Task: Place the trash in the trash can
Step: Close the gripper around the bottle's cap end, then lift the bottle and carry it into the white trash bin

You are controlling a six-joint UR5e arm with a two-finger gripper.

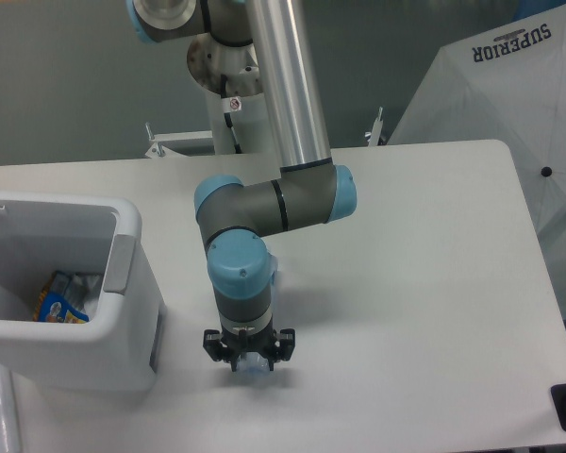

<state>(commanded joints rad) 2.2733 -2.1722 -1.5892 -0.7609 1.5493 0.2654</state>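
The gripper of the arm points straight down at the white table, low over its near part, just to the right of the trash can. A small pale-blue glint shows directly under the gripper, between and just below the finger tips; it is too small and too covered by the wrist to say for certain whether this is the bottle, and whether the fingers are spread, pressed together or pinching it cannot be told from this view. The black finger mounts stick out on either side of the wrist, and the shadow of the tool falls on the table right beneath it.

Left of the gripper stands the trash can, a white boxy bin with rounded corners, a thick rim and a grey handle panel on the side that faces the arm. Inside the trash can, at its bottom, lies a blue-and-orange snack packet with something pale and crumpled beside it, too indistinct to name.

Behind the trash can and to its right the arm's blue-capped elbow joints rise to a bright metal tube, and farther back, beyond the table's far right corner, stands a white umbrella printed with the word SUPERIOR
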